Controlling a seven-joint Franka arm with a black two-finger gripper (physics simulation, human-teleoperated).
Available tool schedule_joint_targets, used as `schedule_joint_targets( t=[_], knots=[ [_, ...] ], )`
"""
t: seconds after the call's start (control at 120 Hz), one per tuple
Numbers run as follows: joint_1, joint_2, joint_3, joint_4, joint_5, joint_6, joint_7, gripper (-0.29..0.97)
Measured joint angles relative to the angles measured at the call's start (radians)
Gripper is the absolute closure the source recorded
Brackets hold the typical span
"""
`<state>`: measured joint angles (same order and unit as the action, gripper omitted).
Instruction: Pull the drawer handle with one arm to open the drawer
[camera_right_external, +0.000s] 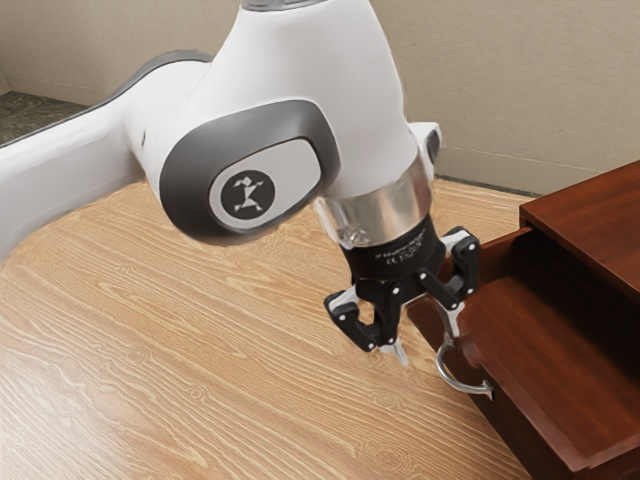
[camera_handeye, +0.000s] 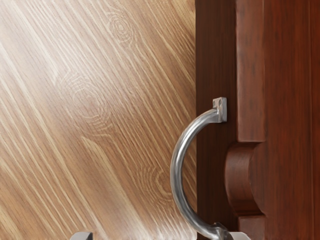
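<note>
the surface (camera_right_external: 150, 350) was light wood with a wavy, knotted grain, stretching across the exterior view's left and middle. a dark reddish-brown cabinet (camera_right_external: 590, 215) stood directly on it at the exterior view's right. in the wrist view, the same grain (camera_handeye: 75, 100) ran beside the cabinet's front (camera_handeye: 215, 60).
</note>
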<state>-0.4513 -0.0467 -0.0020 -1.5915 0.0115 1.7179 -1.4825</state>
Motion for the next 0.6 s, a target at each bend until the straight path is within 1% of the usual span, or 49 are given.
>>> schedule_joint_targets(
  t=[0.042,0.108,0.167,0.275,0.35,0.442,0.5,0.533,0.558,0.6],
  knots=[
    [-0.003,-0.013,0.008,0.013,0.001,-0.020,0.001,0.29],
    [-0.030,-0.039,0.060,0.024,-0.002,-0.051,0.016,0.22],
    [-0.049,-0.057,0.160,0.040,-0.003,-0.076,0.065,0.17],
    [0.009,-0.082,0.352,0.053,0.000,-0.112,0.228,0.11],
    [0.019,-0.079,0.434,0.088,0.016,-0.154,0.353,0.09],
    [0.011,-0.071,0.502,0.106,0.015,-0.204,0.491,0.07],
    [0.013,-0.069,0.528,0.108,0.012,-0.225,0.576,0.06],
    [0.024,-0.068,0.529,0.110,0.011,-0.235,0.622,0.05],
    [0.084,-0.067,0.486,0.111,0.010,-0.241,0.658,0.05],
    [0.238,-0.068,0.359,0.112,0.009,-0.251,0.718,0.04]
  ],
)
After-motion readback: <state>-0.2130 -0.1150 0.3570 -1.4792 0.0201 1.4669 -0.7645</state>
